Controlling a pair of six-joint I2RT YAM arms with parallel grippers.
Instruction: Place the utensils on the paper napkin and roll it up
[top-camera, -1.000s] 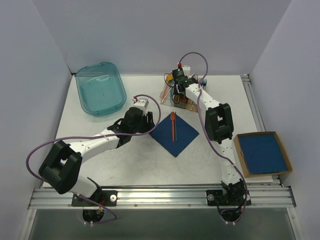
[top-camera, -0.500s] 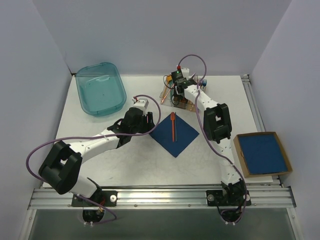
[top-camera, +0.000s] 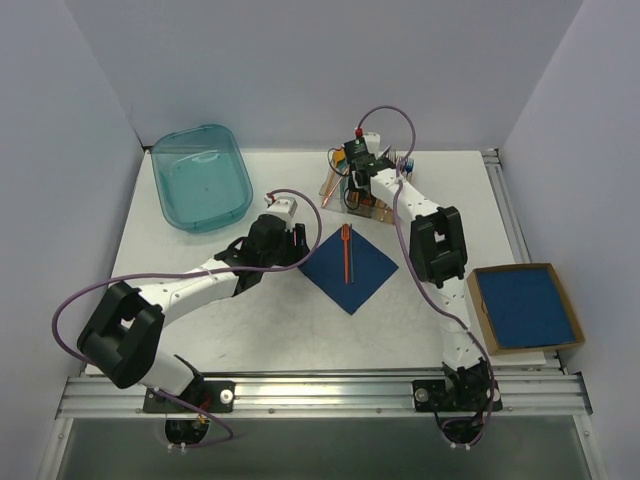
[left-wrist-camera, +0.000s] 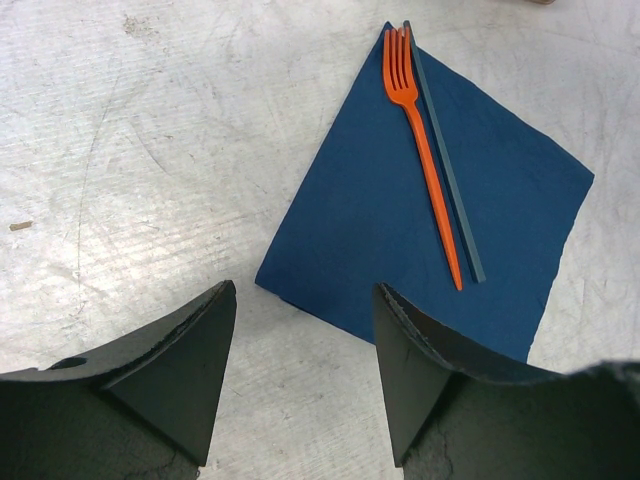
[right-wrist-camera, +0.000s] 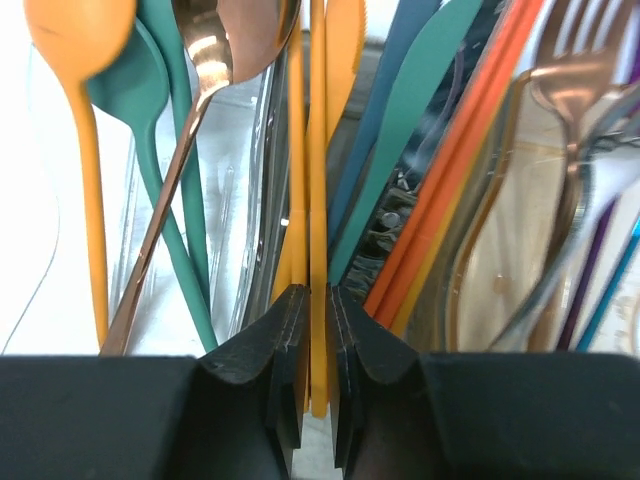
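Note:
The dark blue paper napkin lies flat as a diamond on the table, also in the left wrist view. An orange fork lies on it, tines toward the back. My left gripper is open and empty just off the napkin's left corner. My right gripper reaches into the clear cutlery holder and is shut on the handle of an orange-yellow cutlery piece. A shiny copper spoon and a copper fork stand beside it.
Teal and blue cutlery and an orange spoon crowd the holder. A teal plastic bin sits at the back left. A cardboard box of blue napkins sits at the right edge.
My right wrist has shifted only slightly at the holder. The left arm, napkin and fork have not moved.

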